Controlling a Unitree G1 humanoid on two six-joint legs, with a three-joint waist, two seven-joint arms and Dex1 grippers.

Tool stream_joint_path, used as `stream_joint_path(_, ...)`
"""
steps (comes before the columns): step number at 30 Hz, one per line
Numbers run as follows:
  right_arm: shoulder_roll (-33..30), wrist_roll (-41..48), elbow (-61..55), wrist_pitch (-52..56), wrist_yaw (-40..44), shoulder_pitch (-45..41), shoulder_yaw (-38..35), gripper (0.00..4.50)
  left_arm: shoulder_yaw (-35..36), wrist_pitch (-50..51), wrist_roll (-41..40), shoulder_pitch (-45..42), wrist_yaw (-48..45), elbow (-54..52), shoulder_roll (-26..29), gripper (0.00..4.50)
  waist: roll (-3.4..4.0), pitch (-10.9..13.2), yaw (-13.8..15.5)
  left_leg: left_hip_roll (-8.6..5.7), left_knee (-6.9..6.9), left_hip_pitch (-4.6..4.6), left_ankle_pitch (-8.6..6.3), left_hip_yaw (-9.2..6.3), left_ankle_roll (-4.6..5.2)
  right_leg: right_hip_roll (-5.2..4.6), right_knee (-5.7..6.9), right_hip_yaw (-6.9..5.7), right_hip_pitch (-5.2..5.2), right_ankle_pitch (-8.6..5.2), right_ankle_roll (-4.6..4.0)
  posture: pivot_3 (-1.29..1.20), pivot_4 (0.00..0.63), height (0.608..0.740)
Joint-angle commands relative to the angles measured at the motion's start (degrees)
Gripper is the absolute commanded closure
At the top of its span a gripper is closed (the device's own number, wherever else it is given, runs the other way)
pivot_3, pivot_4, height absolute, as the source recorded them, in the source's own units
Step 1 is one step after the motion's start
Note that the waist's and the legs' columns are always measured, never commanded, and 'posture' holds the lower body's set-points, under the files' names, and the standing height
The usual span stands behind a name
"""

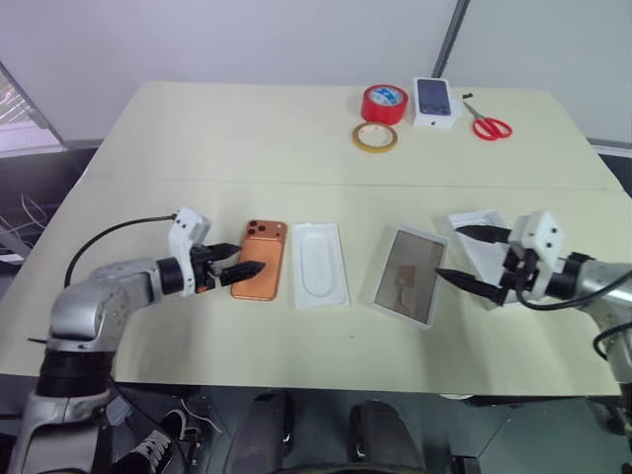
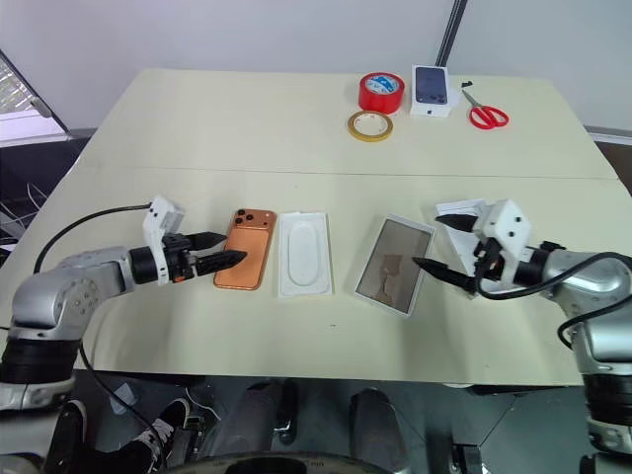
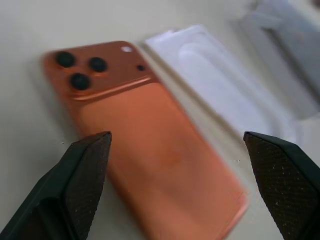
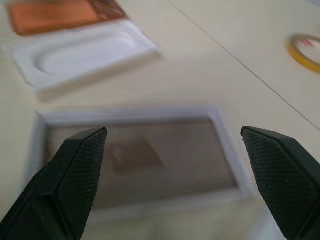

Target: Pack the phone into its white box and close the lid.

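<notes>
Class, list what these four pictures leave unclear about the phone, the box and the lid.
- Phone: screen faces the table; left wrist view blurs its edges.
- Lid: the right gripper covers part of it in the head views.
- White box: the brownish patch inside is too small and blurred to identify.

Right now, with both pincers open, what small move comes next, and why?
Probably ease the left pincer down to straddle the phone and close: it lies camera-side up, ungripped, between the open fingers in the wrist view, and the white box sits empty beyond the insert.
</notes>
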Motion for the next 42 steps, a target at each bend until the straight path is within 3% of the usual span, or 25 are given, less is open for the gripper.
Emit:
stream_joint_path(1, 1.1, 0.4, -1.2, 0.1, -0.7, -2.6, 1.2, 0.02, 3.4, 9.8, -6.7, -3.0, 2.2, -1.3, -1.1, 0.08, 0.0, 0.0, 0.0, -0.01, 0.01, 0.0, 0.0, 0.0, 0.0, 0.01, 0.01, 0.0, 0.0, 0.0, 0.01, 0.0, 0.15, 0.728)
stream_joint_path(8, 2.0, -1.4, 0.9, -2.5, -0.6, -2.7, 2.7, 0.02, 4.8, 21.9, -13.1, -4.6, 4.6, -1.0, -2.0, 0.08, 0.0, 0.0, -0.1, 0.0, 0.02, 0.01, 0.02, 0.0, -0.02, 0.18, 0.02, -0.01, -0.01, -0.01, 0.02, 0.0, 0.15, 0.728)
stream_joint_path(18, 3.1, -2.4, 2.3, -4.6, -1.1, -2.5, 2.9, 0.02, 3.5, 25.9, -12.9, -6.2, 9.1, 2.2, -8.7, 0.08, 0.0, 0.0, 0.0, 0.0, 0.02, 0.02, 0.08, 0.0, -0.11, 0.19, 0.01, 0.01, 0.02, -0.01, 0.02, 0.0, 0.15, 0.728)
stream_joint_path(32, 3.6, -2.9, 2.3, -5.6, -2.4, -1.7, 1.9, 0.02, -0.9, 27.7, -9.2, -8.5, 12.9, 5.7, -11.1, 0.08, 0.02, 0.0, 0.0, 0.0, 0.02, 0.1, 0.22, -0.02, -0.36, 0.18, 0.0, 0.02, 0.13, -0.01, 0.01, 0.0, 0.15, 0.728)
stream_joint_path(36, 3.7, -2.9, 2.4, -6.0, -2.8, -1.7, 2.1, 0.0, -1.0, 27.9, -8.7, -8.6, 13.6, 6.2, -11.3, 1.85, 0.02, 0.0, -0.1, 0.0, 0.02, 0.11, 0.22, -0.02, -0.36, 0.18, -0.01, 0.03, 0.14, -0.01, 0.02, 0.0, 0.15, 0.728)
stream_joint_path(40, 3.8, -2.9, 2.3, -6.3, -3.0, -1.6, 2.2, 0.0, -0.3, 28.6, -8.0, -8.4, 15.0, 6.6, -12.3, 4.03, 0.01, 0.0, 0.0, 0.0, 0.02, 0.1, 0.22, -0.02, -0.36, 0.18, 0.0, 0.03, 0.12, -0.01, 0.01, 0.0, 0.15, 0.728)
stream_joint_path(41, 3.8, -3.0, 2.3, -6.3, -3.0, -1.6, 2.3, 0.0, 0.0, 28.8, -8.0, -8.4, 15.3, 6.6, -12.6, 4.45, 0.04, 0.0, 0.0, 0.0, 0.02, 0.1, 0.22, -0.03, -0.36, 0.18, 0.0, 0.03, 0.13, -0.01, 0.02, 0.0, 0.15, 0.728)
stream_joint_path(42, 3.7, -2.9, 2.1, -6.3, -3.0, -1.5, 2.2, 0.0, -0.1, 28.8, -7.9, -8.2, 15.5, 6.6, -12.6, 4.45, 0.04, 0.0, 0.0, -0.01, 0.02, 0.14, 0.22, -0.03, -0.36, 0.16, -0.01, 0.02, 0.18, -0.01, 0.02, 0.0, 0.15, 0.728)
